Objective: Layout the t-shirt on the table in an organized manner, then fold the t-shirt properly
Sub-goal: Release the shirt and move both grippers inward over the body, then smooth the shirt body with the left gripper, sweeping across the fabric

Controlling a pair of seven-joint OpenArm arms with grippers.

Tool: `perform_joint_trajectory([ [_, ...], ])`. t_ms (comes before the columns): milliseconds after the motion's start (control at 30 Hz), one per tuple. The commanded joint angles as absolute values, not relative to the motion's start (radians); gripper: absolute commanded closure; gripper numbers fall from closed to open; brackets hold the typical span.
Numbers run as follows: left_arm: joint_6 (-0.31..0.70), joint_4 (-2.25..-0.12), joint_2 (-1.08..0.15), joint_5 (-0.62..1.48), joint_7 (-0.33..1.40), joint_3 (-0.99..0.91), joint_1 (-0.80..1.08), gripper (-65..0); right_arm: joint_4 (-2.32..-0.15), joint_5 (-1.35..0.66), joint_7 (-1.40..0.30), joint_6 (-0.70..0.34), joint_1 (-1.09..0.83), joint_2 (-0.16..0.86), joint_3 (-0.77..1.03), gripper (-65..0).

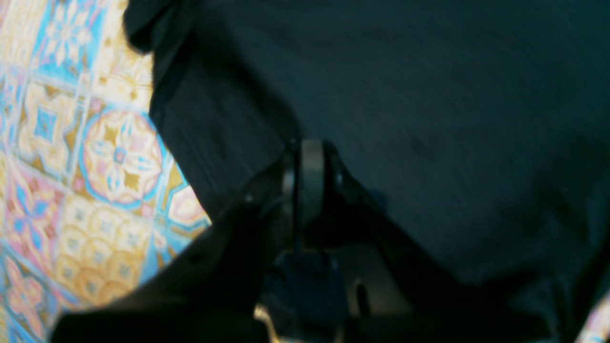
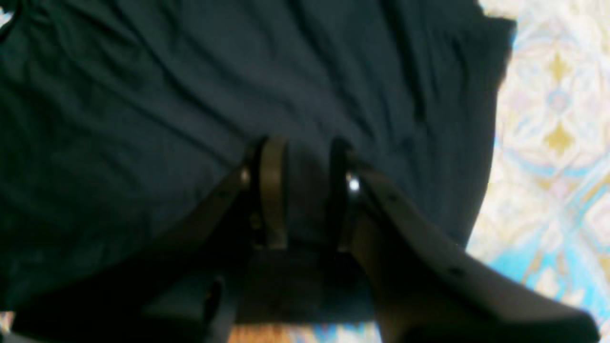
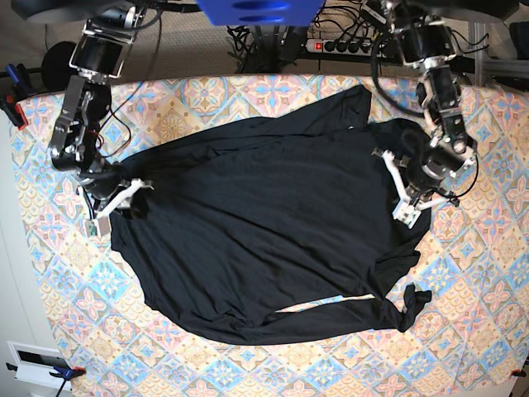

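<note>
While the black shirt (image 3: pixel 264 240) sprawls rumpled across the patterned tabletop (image 3: pixel 488 331), the left fingers (image 1: pixel 305 162) sit pressed together at its 3 o'clock edge and the right fingers (image 2: pixel 274 190), parted, move empty through the air at 9 o'clock.

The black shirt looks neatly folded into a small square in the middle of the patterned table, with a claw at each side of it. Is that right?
Not folded. The base view shows the black shirt spread wide and rumpled over the patterned table, one sleeve trailing along its near edge. The rest holds: the left claw and right claw sit at opposite sides.
</note>
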State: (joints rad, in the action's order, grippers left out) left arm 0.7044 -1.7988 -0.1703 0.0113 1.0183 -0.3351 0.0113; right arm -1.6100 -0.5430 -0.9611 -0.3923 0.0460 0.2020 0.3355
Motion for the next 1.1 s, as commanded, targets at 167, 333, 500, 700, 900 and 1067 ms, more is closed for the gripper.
perform_joint_trajectory([
  [167, 0.698, -1.796, -0.105, -0.059, 0.997, -0.348, -0.094, -6.5, -1.621, -0.558, -0.929, -0.395, 0.071, 0.116, 0.234, -14.3],
  [333, 0.616, -1.744, -0.09, -0.047, 0.997, -0.381, -0.16, -7.1, -1.62, -0.558, -0.905, -0.395, 0.071, 0.111, 0.133, -14.3],
  [500, 0.572, -1.607, -0.061, -0.056, 0.997, -0.403, -0.278, -7.1, -1.58, -0.558, -0.846, -0.395, 0.071, 0.111, 0.019, -14.3],
  [700, 0.57, -1.383, -0.056, -0.058, 0.974, -0.404, -0.417, -4.7, -1.503, -0.558, -0.843, -0.395, 0.071, 0.111, 0.016, -14.3],
  [900, 0.438, -1.141, -0.061, -0.059, 0.852, -0.358, -0.515, 0.0, -1.492, -0.558, -0.843, -0.395, 0.071, 0.111, 0.018, -13.6],
  [1067, 0.366, -1.01, -0.088, -0.059, 0.727, -0.305, -0.522, 0.0, -1.474, -0.558, -0.843, -0.395, 0.071, 0.111, 0.018, -9.7],
])
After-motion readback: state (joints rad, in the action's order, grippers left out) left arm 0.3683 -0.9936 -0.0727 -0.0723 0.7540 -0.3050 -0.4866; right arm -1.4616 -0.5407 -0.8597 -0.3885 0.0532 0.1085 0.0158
